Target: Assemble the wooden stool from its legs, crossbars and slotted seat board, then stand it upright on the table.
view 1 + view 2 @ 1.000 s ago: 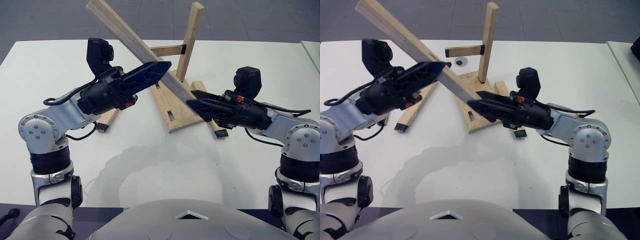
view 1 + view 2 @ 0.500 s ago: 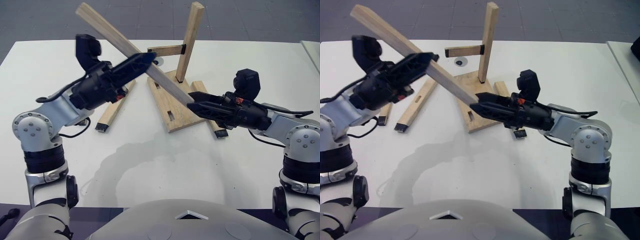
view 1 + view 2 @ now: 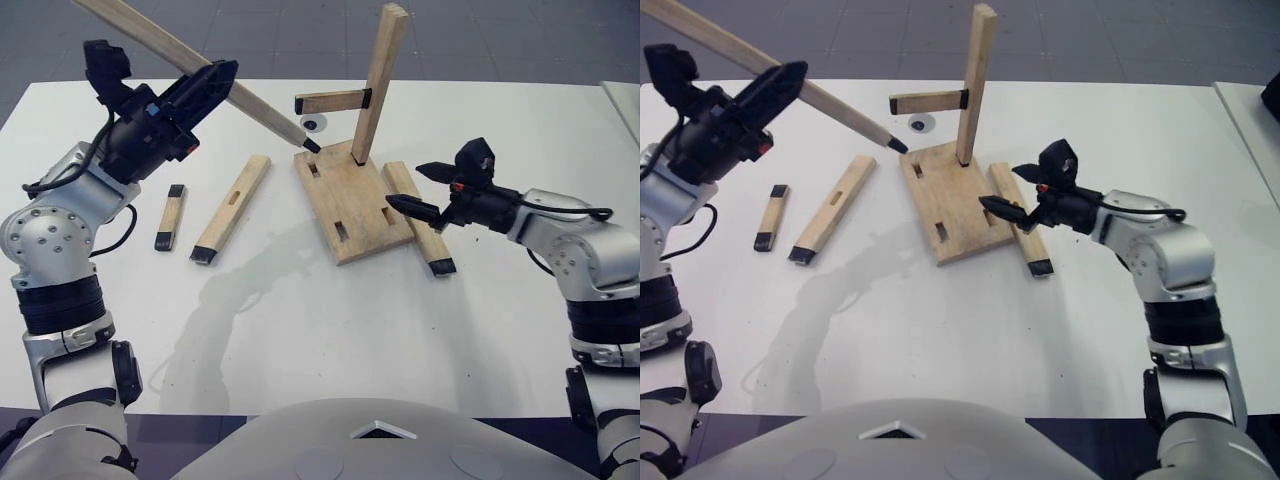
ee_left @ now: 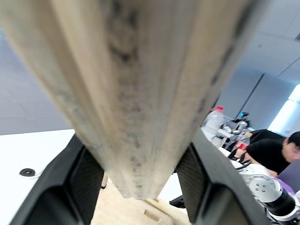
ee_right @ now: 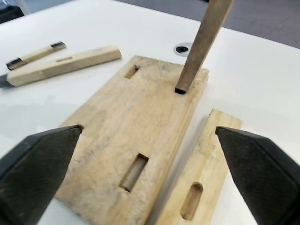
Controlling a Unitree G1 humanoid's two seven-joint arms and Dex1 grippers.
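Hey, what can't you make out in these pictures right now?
Held leg: upper end cut off by the eye views' top edge.
Board: mostly hidden behind that leg in the left wrist view.
Upright leg: depth in its slot hidden inside the board.

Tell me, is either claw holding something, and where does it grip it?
The left gripper clamps a long wooden leg partway along its length, the dark-tipped lower end hanging free. The right gripper is open and holds nothing.

Silver-grey arms (image 3: pixel 60 250), screw-studded joints (image 3: pixel 40 232), black cables (image 3: pixel 572 211); left gripper (image 3: pixel 215 78) and right gripper (image 3: pixel 403 185) are black.
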